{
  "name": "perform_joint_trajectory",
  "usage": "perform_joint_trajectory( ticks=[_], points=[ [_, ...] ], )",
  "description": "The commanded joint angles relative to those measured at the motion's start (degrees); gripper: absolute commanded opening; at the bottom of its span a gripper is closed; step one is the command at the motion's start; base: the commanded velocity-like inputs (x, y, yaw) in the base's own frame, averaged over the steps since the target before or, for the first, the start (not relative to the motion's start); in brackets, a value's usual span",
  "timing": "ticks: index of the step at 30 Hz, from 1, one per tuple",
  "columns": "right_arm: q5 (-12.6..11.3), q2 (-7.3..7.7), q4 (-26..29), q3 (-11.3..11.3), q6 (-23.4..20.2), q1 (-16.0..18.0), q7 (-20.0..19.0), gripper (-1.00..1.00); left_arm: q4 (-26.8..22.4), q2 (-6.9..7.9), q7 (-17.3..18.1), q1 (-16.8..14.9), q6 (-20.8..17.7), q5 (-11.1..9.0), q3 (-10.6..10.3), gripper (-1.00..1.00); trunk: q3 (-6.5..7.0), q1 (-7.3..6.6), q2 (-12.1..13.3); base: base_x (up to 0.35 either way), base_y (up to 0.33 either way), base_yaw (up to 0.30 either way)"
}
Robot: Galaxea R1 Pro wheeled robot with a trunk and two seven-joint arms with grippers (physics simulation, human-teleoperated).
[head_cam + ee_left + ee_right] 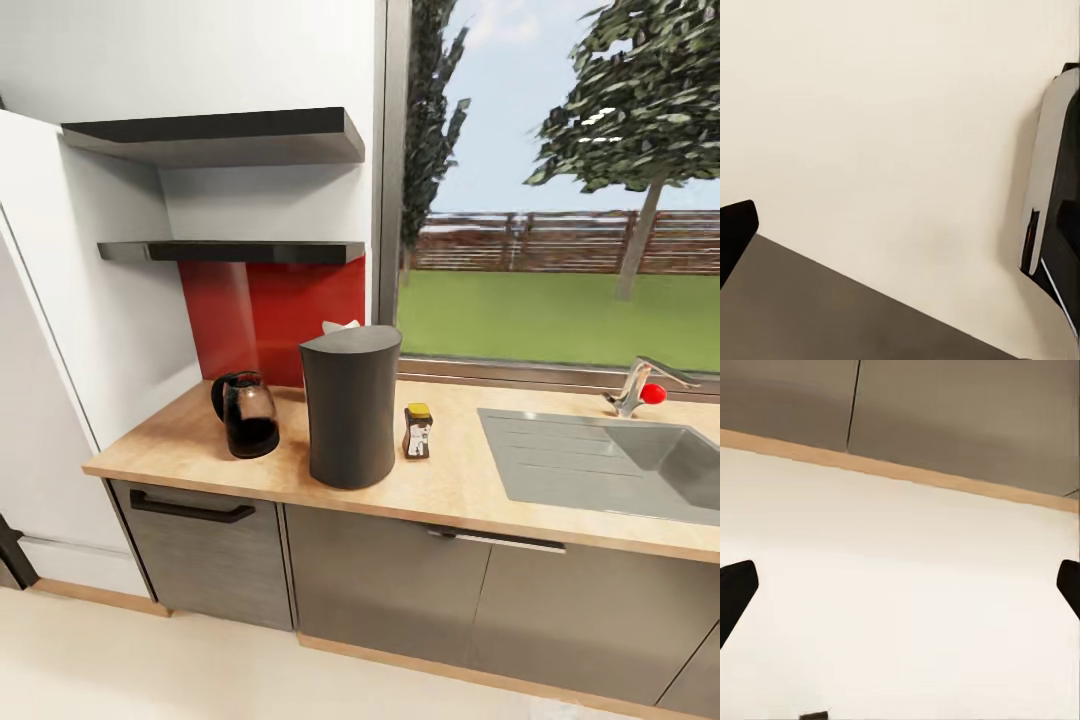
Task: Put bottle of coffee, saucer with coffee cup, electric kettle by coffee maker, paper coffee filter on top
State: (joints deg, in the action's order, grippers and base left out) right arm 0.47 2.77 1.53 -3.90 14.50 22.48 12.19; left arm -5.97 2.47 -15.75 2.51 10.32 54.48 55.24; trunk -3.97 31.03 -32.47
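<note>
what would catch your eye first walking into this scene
The tall dark coffee maker stands at the middle of the wooden counter, with something white peeking out behind its top. A glass-bodied kettle sits to its left and a small yellow-capped coffee bottle to its right, both close by. Behind them a red wall panel glows under two dark shelves, and a steel sink lies off to the right.

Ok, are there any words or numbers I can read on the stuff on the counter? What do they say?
No text can be read here.
Coffee bottle: it has a label, but the print is too small and blurred to read.
Coffee maker: plain dark body, no words or numbers.
Kettle: no markings visible.
Shelves and cabinets: no signs or labels.
</note>
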Motion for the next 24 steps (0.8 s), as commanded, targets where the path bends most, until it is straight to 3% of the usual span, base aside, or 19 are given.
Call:
perform_joint_trajectory(
  ticks=[1, 11, 24],
  points=[
    [0.1, 0.19, -0.1, -0.5, -1.9, -0.8, -1.3, 1.00, 0.1, -0.15, -0.2, -0.2, 0.4, 0.6, 0.5, 1.00, -0.08, 0.02, -0.1, 0.000, 0.000, 0.000],
    [0.4, -0.04, -0.1, -0.7, -7.6, -3.2, -18.1, 1.00, 0.4, -1.27, -0.1, -0.8, 0.8, 1.2, 0.4, 1.00, -0.08, 0.02, -0.1, 0.000, 0.000, 0.000],
    [0.1, -1.64, -0.1, -0.5, -8.6, -3.7, -19.5, 1.00, 0.5, -1.28, -0.1, -0.8, 0.8, 2.4, 0.3, 1.00, -0.08, 0.02, -0.1, 0.000, 0.000, 0.000]
  ],
)
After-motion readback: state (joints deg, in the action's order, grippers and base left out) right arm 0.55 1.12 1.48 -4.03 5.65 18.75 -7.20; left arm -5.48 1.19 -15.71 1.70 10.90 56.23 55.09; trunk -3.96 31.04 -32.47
